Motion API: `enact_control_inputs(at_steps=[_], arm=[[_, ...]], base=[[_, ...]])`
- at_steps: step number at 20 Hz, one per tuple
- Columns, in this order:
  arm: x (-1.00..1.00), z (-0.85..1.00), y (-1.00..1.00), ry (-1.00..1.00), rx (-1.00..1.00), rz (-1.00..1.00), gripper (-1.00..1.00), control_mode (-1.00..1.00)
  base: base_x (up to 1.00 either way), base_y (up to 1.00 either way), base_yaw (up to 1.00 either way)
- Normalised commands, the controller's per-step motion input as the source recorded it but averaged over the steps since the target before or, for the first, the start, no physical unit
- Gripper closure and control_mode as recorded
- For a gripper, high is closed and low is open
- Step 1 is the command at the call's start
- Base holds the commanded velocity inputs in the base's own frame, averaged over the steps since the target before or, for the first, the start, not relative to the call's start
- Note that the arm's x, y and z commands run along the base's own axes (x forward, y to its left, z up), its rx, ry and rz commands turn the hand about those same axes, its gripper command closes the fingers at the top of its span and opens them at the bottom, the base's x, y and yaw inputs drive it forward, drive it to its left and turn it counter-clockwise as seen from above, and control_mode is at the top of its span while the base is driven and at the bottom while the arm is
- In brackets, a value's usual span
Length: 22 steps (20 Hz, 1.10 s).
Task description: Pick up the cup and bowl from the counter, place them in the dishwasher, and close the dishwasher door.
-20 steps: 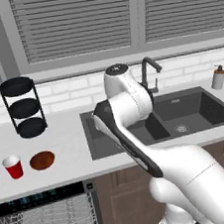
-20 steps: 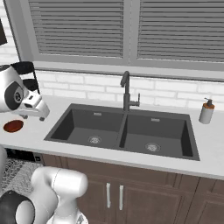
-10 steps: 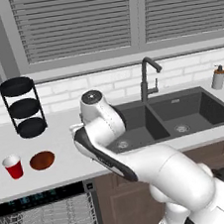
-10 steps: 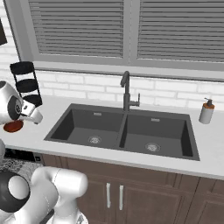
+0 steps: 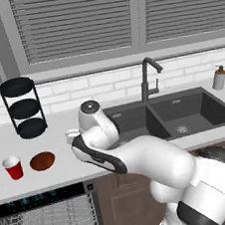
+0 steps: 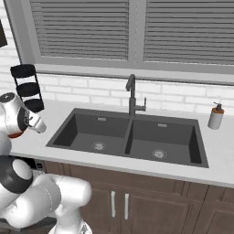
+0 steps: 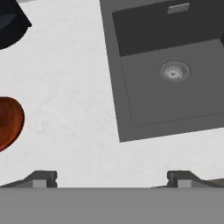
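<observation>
- Gripper (image 7: 112, 177) – jaws spread wide, tips at bottom left and bottom right of the hand view, nothing between them; it hangs over bare counter (image 7: 74, 87), pointing down.
- In the left base view the hand sits centre-left of frame, above the counter, between the sink (image 5: 170, 114) and the bowl (image 5: 42, 161).
- Bowl at the left edge of the hand view (image 7: 6, 122), partly cut off, off to one side of the jaws, not under them.
- Cup (image 5: 13, 167) at left of the left base view, just beside the bowl, upright on the counter, farther from the hand than the bowl.
- Step, as I judge it – reach toward the first pick; nothing grasped yet, task barely begun.
- Next move calls for shifting the hand toward the bowl or cup, centring the open jaws over it, then lowering.
- Dishwasher (image 5: 46, 223) at lower left of the left base view, grey wire racks exposed, no dishes visible in them; black strip with teal marks along its top.
- Sink basins look empty, drains visible.
- Three-tier stand (image 5: 22, 107) at left by the wall, black trays, nothing seen on them.
</observation>
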Motion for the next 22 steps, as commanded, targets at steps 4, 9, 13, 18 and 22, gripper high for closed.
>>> enact_control_inputs(at_steps=[4, 9, 13, 18, 22], arm=[[0.04, -0.06, 0.09, -0.04, 0.20, 0.09, -1.00, -1.00], [-0.05, 0.00, 0.25, 0.00, 0.12, 0.17, -1.00, -1.00], [-0.14, 0.00, 0.44, 0.12, 0.00, 0.20, -1.00, -1.00], [-0.01, 0.00, 0.55, 0.11, -0.02, 0.15, -1.00, -1.00], [0.08, 0.00, 0.64, 0.20, -0.13, 0.01, -1.00, -1.00]], base=[[0.00, 0.00, 0.00], [0.00, 0.00, 0.00], [0.00, 0.00, 0.00], [0.00, 0.00, 0.00], [0.00, 0.00, 0.00]])
